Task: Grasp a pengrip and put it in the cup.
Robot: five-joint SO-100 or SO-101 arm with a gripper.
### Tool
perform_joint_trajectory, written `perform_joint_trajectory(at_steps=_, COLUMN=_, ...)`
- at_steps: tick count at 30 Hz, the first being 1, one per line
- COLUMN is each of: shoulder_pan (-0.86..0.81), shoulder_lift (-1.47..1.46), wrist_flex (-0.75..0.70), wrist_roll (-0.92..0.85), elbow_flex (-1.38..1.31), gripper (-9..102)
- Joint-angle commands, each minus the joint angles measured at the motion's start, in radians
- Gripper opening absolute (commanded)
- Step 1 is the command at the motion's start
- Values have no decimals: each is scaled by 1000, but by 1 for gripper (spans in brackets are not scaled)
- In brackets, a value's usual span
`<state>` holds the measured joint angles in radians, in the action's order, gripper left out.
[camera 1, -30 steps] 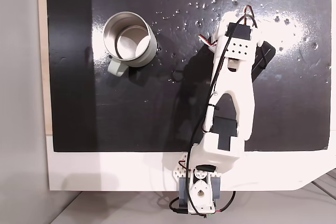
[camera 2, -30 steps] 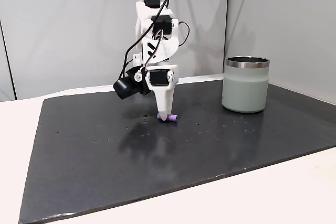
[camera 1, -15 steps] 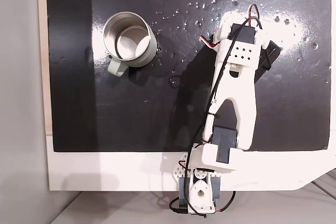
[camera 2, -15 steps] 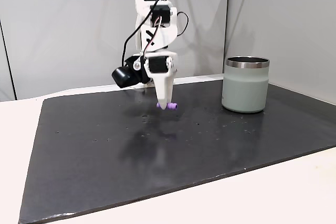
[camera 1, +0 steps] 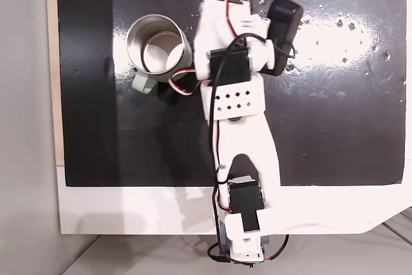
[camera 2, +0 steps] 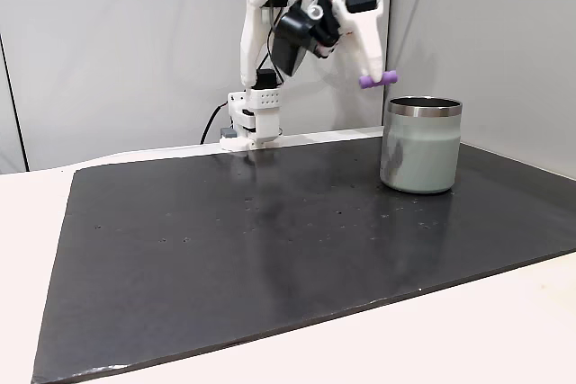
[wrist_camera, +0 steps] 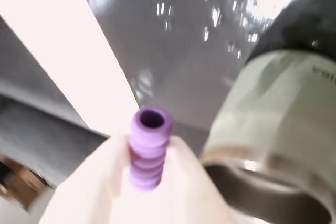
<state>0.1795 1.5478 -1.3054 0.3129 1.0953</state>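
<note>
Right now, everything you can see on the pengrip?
The pengrip is a small purple tube with a ribbed, soft-looking body and an open hollow end. It is pinched between the white fingers of the gripper, which touch its sides. In a fixed view it hangs in the air, roughly level, just above and beside the rim of the cup, not yet inside it.

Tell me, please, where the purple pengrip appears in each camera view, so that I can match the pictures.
A fixed view, from above: the pengrip cannot be made out; the arm covers that spot.
A fixed view, from the side: the pengrip is held in the gripper, upper right, just left of and above the cup's rim.
Wrist view: the pengrip stands lower centre between the white fingers.
Shared landmark: the cup.
</note>
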Motion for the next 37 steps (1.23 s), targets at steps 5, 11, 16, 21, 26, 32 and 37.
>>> perform_joint_trajectory(at_steps=5, shoulder_pan=161, shoulder_lift=40, wrist_flex=-31, wrist_roll=-127, elbow_flex=-123, gripper=0)
perform_joint_trajectory(at_steps=11, shoulder_pan=242, shoulder_lift=23, wrist_flex=-51, wrist_roll=-184, elbow_flex=-114, gripper=0)
perform_joint_trajectory(at_steps=16, shoulder_pan=287, shoulder_lift=-8, wrist_flex=-78, wrist_roll=-218, elbow_flex=-114, gripper=0)
perform_joint_trajectory(at_steps=21, shoulder_pan=293, shoulder_lift=-18, wrist_flex=-80, wrist_roll=-218, elbow_flex=-103, gripper=0)
perform_joint_trajectory(at_steps=26, shoulder_pan=299, shoulder_lift=-8, wrist_flex=-74, wrist_roll=-216, elbow_flex=-98, gripper=15)
perform_joint_trajectory(at_steps=32, shoulder_pan=310, shoulder_lift=-12, wrist_flex=-74, wrist_roll=-216, elbow_flex=-87, gripper=17)
perform_joint_trajectory(at_steps=37, shoulder_pan=308, shoulder_lift=-9, wrist_flex=-74, wrist_roll=-218, elbow_flex=-83, gripper=16)
